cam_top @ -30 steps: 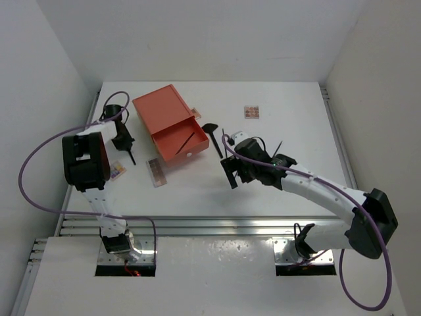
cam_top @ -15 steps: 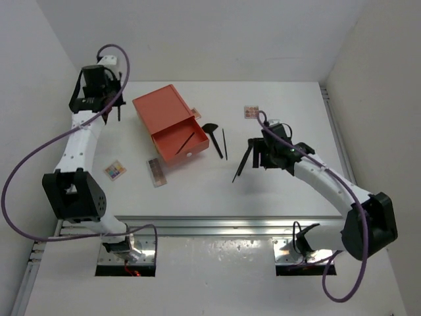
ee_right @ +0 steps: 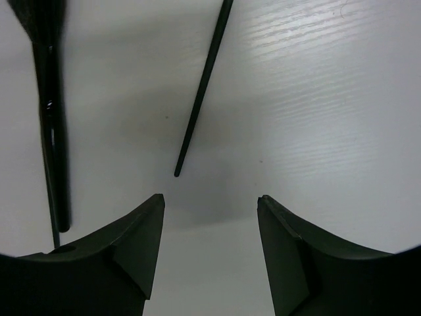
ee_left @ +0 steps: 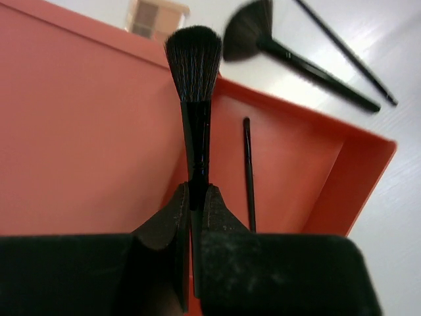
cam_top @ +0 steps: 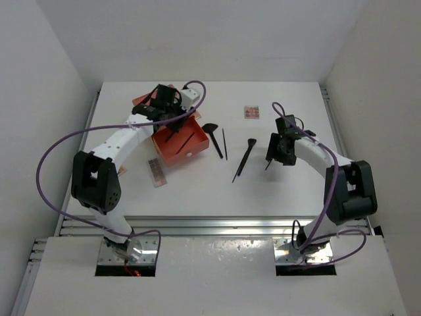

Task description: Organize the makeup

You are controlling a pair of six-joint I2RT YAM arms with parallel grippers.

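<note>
**A:** Where the orange drawer box [ee_left: 79, 131] stands, at the upper left of the top view, what does the left gripper [ee_left: 195, 204] do?

**B:** It is clenched on the handle of a round-headed brush [ee_left: 194, 66], above the box. One thin stick [ee_left: 248, 171] lies inside the open drawer.

**A:** And the right gripper [ee_right: 210, 201]?

**B:** Its jaws stand apart with nothing between them, over a slim stick [ee_right: 202, 92] on the table [cam_top: 197, 191], right of centre. In the middle lie a fan brush [cam_top: 212, 136], a loose stick [cam_top: 224, 143] and a long brush [cam_top: 243, 158]. One upper palette [cam_top: 250, 112] lies top centre, one lower palette [cam_top: 156, 172] below the box
</note>
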